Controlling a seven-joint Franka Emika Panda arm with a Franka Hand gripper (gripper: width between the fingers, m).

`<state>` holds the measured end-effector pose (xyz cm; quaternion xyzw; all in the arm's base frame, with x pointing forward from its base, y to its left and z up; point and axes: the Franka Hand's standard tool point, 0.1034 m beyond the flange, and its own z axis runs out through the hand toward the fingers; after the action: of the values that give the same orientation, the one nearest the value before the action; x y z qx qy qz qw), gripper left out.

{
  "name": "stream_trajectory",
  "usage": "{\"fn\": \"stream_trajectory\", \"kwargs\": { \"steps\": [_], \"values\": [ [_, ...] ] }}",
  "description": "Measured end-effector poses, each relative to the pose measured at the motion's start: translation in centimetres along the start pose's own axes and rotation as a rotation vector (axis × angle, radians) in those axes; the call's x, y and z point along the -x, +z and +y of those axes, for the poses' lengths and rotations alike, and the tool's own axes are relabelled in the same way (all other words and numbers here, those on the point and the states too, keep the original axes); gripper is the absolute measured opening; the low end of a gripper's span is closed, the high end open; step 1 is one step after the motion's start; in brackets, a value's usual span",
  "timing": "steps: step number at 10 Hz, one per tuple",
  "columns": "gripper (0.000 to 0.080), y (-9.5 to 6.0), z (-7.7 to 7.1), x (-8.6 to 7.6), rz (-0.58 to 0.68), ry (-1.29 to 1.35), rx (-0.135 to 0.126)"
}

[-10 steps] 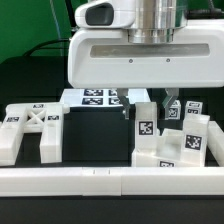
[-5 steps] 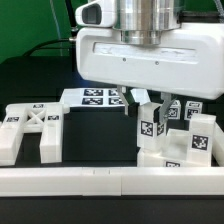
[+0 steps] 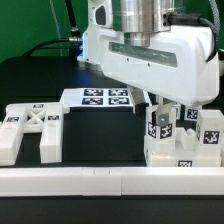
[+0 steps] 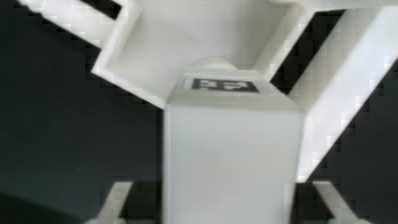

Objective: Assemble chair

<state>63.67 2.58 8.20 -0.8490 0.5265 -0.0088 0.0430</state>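
My gripper stands over a cluster of white chair parts at the exterior view's right. It straddles an upright white leg block with a tag on its face. In the wrist view the block rises between my fingers, and the jaws are closed on it. Behind it lies a larger white angled part. The cluster rests on a low white slab, with another tagged block beside it. The X-braced panel lies apart at the left.
The marker board lies on the black table behind the parts. A long white border rail runs along the front edge. Bare black table lies between the X-braced panel and the cluster.
My gripper has turned but hardly moved from its place. The leg block and the cluster under it have shifted right as it turned. The X-braced panel has not moved.
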Motion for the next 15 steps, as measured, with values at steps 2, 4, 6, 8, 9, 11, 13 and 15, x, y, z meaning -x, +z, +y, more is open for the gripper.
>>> {"fn": "stream_trajectory", "kwargs": {
  "steps": [2,4,6,8,9,11,13,15],
  "values": [
    [0.0312,0.0,0.0,0.1,0.000,-0.046,0.000],
    [0.0489,0.0,-0.3,0.7,0.001,-0.111,0.005],
    [0.0638,0.0,-0.6,1.3,0.010,-0.364,0.012],
    [0.0648,0.0,-0.7,1.4,0.010,-0.527,0.011],
    [0.0648,0.0,-0.7,1.5,0.011,-0.611,0.015],
    [0.0649,0.0,-0.7,1.5,0.015,-0.739,0.021],
    [0.0649,0.0,-0.7,1.5,0.014,-0.881,0.023],
    [0.0649,0.1,-0.7,1.7,0.018,-1.014,0.029]
  ]
}}
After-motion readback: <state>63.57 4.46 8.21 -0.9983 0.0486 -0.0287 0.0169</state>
